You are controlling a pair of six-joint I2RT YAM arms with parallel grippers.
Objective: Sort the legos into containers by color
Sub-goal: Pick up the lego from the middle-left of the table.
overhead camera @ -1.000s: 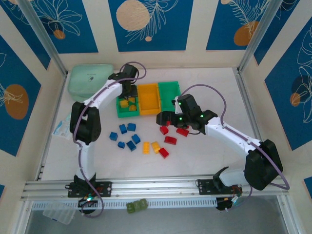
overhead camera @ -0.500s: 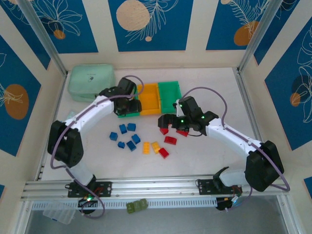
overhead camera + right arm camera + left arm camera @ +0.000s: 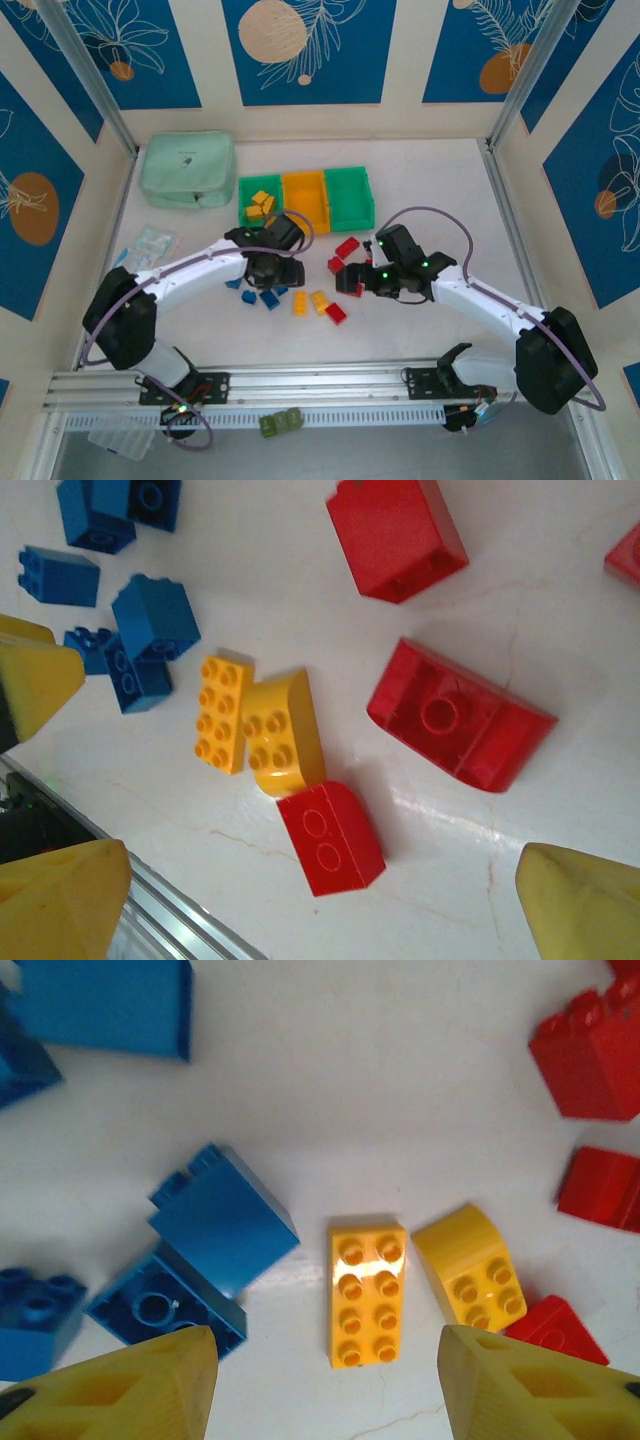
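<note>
Left gripper: open, empty, above a yellow lego on the table.
Right gripper: spread wide, empty, over red legos.
Containers: yellow bricks in the left green bin.
Pouch: marking too small to read.

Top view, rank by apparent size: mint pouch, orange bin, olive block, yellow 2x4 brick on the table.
1. mint pouch
2. orange bin
3. olive block, though it may sit nearer the camera
4. yellow 2x4 brick
</note>
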